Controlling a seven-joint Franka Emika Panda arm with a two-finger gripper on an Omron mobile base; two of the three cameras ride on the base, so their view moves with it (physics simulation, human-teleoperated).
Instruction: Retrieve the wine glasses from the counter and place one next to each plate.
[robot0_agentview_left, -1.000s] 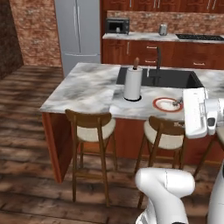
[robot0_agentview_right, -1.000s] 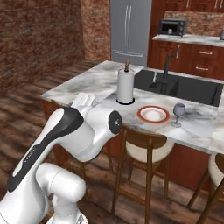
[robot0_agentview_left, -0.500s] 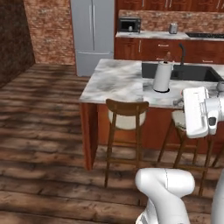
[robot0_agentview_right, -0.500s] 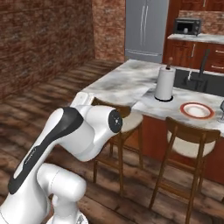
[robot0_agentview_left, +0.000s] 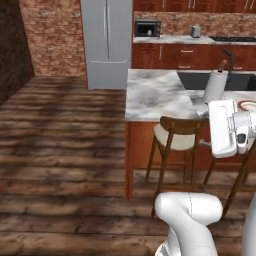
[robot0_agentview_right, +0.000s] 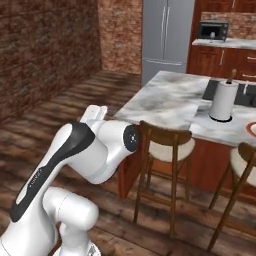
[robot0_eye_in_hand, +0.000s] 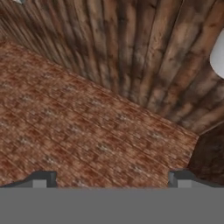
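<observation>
The wine glasses are out of view. The counter (robot0_agentview_left: 172, 39) (robot0_agentview_right: 224, 43) runs along the back wall, carrying a microwave (robot0_agentview_left: 148, 28) (robot0_agentview_right: 212, 31). Only the edge of the orange-red rimmed plate (robot0_agentview_left: 247, 105) (robot0_agentview_right: 251, 129) shows, on the marble island (robot0_agentview_left: 155, 95) (robot0_agentview_right: 170, 97) beside a paper towel roll (robot0_agentview_left: 215, 86) (robot0_agentview_right: 222, 100). My gripper (robot0_eye_in_hand: 112, 181) is open, fingertips (robot0_eye_in_hand: 43, 179) wide apart with nothing between them. It faces the brick wall and the wooden floor, away from the island.
Wooden stools (robot0_agentview_left: 177, 137) (robot0_agentview_right: 167, 145) stand along the island's near side. A steel fridge (robot0_agentview_left: 107, 42) (robot0_agentview_right: 165, 35) stands at the back beside the counter. A brick wall (robot0_agentview_right: 45, 50) bounds the left. Open wooden floor (robot0_agentview_left: 60, 145) lies left of the island.
The base has moved, so the whole scene has shifted: island, towel roll and plate slid right. A wine glass that stood beside the plate has left the picture. The jaws stayed open.
</observation>
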